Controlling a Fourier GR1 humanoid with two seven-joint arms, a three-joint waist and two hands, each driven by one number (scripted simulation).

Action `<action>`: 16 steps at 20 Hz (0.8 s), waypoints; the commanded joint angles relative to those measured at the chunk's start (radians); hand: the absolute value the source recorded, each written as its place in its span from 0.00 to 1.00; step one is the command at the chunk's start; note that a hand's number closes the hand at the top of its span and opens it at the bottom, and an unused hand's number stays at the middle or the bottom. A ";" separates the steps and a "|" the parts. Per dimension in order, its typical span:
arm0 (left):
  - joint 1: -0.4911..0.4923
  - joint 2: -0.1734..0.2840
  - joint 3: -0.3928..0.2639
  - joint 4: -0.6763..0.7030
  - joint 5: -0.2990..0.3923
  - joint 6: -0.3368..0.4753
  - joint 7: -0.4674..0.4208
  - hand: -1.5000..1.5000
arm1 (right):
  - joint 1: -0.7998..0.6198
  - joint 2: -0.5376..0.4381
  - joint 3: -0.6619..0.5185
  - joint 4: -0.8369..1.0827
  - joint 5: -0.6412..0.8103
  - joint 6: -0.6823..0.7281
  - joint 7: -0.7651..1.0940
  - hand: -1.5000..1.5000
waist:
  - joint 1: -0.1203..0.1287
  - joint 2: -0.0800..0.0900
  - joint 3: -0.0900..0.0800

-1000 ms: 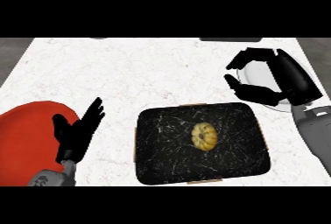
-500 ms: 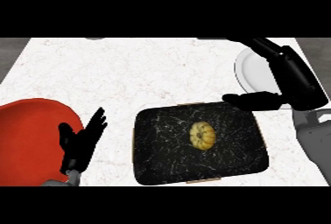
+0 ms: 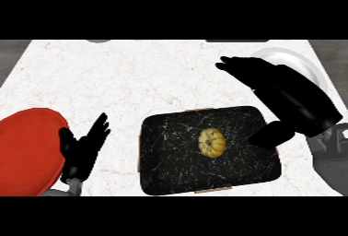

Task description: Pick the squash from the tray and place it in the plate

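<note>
A small yellow squash (image 3: 211, 142) lies in the middle of a black speckled tray (image 3: 170, 170) on the marble counter. My right hand (image 3: 292, 94) hangs open above the tray's far right corner, fingers stretched toward the far left and thumb pointing down at the tray's right side, close to the squash but apart from it. It hides much of the white plate (image 3: 293, 62) at the far right. My left hand (image 3: 83, 150) rests open, fingers up, left of the tray.
A large red plate (image 3: 27, 147) lies at the lower left, partly under my left hand. The marble counter (image 3: 122, 78) stretches bare behind the tray. Dark objects sit at the counter's far edge.
My right hand has swung left and nearer, from over the white plate to above the tray's right side, its thumb now beside the squash. The left hand shifted only slightly.
</note>
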 commanded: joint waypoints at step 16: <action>0.025 -0.090 -0.016 -0.012 -0.090 0.024 0.000 0.50 | 0.064 0.314 0.236 0.068 0.358 0.213 0.372 0.00 | 0.006 0.007 0.002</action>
